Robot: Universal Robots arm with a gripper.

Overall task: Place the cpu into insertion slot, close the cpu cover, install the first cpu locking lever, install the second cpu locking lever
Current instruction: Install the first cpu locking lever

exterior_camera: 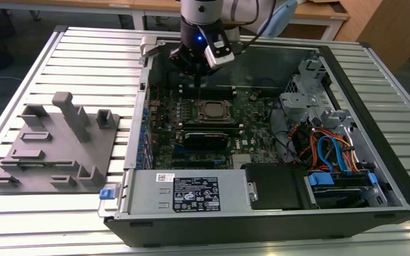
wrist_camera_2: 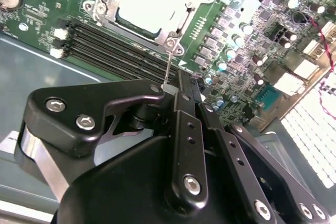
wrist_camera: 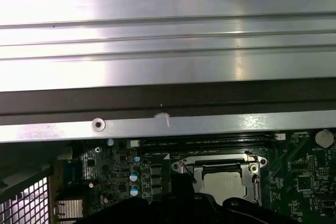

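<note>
Silvery slats form the worktop (exterior_camera: 62, 48) in the exterior view, where an open black case (exterior_camera: 376, 160) lies on its side with a green board (exterior_camera: 251, 122) inside. A grey fixture (exterior_camera: 55, 144) sits on the slats towards the exterior view's left, beside the case. The arm reaches down into the case, and its pincer (exterior_camera: 200, 82) hangs just above the slot (exterior_camera: 200, 111), which lies in the middle of the board.

In the second wrist view, the cpu (wrist_camera_2: 146, 1) lies flat in the slot, its pale metal top showing through the window of the cover (wrist_camera_2: 194, 11). The cover is down over it. A thin wire lever (wrist_camera_2: 170, 61) rises from the corner of the cover to the black fingers (wrist_camera_2: 142, 98), which are pressed together and pinch its tip. Long dark memory slots (wrist_camera_2: 105, 45) run beside the socket.

In the first wrist view, the cpu sits framed by the cover near the case's rim (wrist_camera: 210, 125), with the slats beyond.
</note>
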